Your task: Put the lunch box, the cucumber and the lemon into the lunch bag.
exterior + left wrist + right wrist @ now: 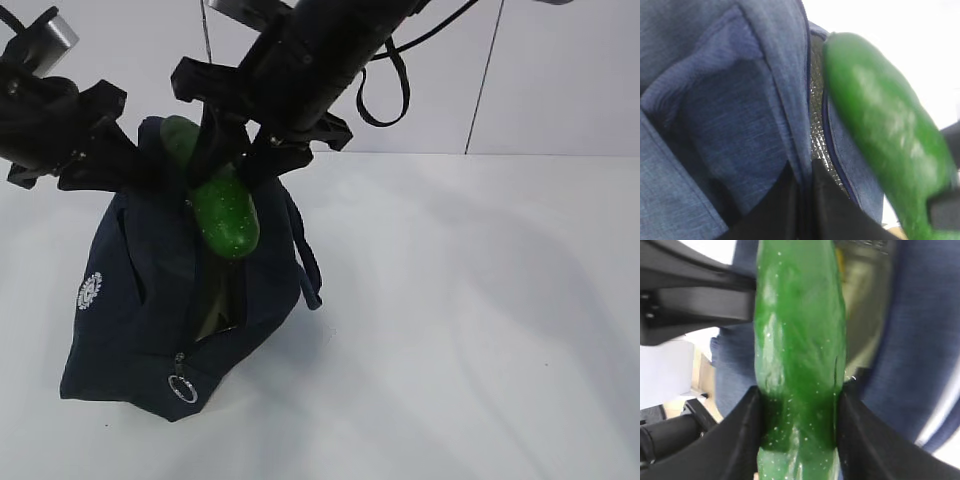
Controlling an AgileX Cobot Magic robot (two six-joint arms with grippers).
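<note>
Cucumber (pixel 226 215) clamped in right claw (pixel 235 160) above lunch bag (pixel 150 310) opening; left claw (pixel 805 200) pinching bag edge.

Matte black arms (pixel 310 50) with looping black cable (pixel 385 95).

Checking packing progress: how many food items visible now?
2: the cucumber, held by the right gripper over the open lunch bag, and a bit of the lemon inside it. Others may be hidden inside.
</note>
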